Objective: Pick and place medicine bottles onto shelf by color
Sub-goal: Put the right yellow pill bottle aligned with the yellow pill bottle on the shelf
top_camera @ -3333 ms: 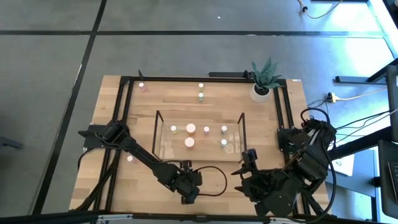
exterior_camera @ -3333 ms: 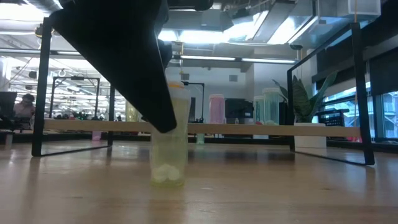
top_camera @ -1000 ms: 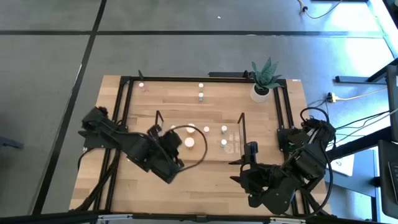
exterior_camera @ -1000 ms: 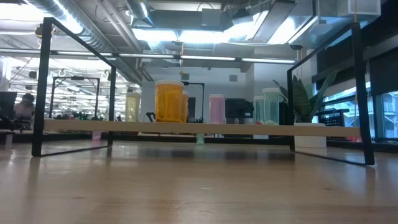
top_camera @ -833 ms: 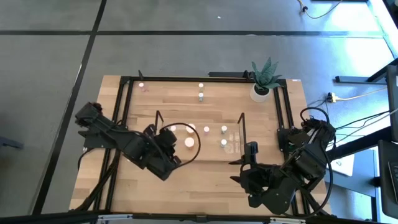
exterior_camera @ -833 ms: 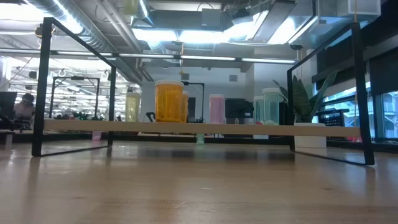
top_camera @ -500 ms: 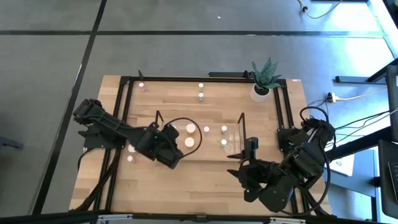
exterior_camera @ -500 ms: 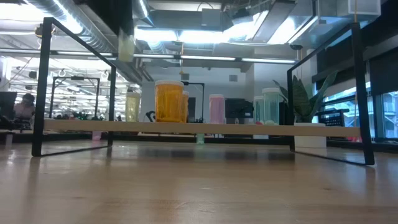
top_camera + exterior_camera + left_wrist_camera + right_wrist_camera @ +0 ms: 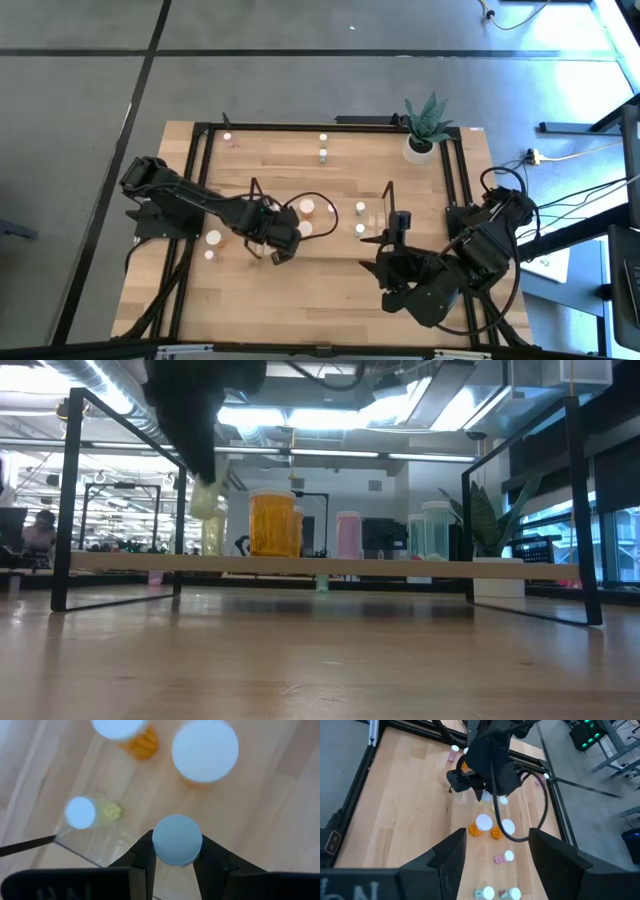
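While stretched across the shelf (image 9: pixel 385 200), left gripper (image 9: pixel 176 865) pinching a white-capped bottle (image 9: pixel 177 840) above the rack, orange bottles (image 9: pixel 205 751) just beyond it, right gripper (image 9: pixel 495 851) spread, hovering nearby.

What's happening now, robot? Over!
Left gripper shut on a yellow-green bottle, above the shelf's left end. Right gripper open, waiting near the shelf's right side. Nothing in the way.

Bright overhead light; blurred wrist close-ups
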`<state>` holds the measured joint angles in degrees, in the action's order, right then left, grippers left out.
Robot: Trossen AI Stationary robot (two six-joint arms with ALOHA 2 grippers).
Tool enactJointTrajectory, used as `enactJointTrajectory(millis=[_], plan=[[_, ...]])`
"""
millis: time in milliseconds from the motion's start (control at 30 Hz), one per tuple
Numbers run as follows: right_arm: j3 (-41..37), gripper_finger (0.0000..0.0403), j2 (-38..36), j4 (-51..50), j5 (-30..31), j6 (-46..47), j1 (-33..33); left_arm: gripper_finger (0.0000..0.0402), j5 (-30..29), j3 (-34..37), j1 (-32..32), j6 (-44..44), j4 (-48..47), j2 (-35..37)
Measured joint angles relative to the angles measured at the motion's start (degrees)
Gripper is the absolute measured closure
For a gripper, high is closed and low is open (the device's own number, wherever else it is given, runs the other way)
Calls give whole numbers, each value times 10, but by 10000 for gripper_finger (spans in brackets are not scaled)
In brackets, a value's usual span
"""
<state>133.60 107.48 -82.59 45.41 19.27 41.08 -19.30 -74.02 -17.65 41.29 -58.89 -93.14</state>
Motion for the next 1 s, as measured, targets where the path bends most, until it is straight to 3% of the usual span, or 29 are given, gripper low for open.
enactJointTrajectory(millis=[167,433,1000], plan=[[0,186,0,0,0,-1,0,309,6,26,10,-42,36,0],[0,186,0,0,0,-2,-1,309,4,66,30,-26,59,0],[0,186,0,0,-7,-2,-23,309,8,67,33,-13,63,0]])
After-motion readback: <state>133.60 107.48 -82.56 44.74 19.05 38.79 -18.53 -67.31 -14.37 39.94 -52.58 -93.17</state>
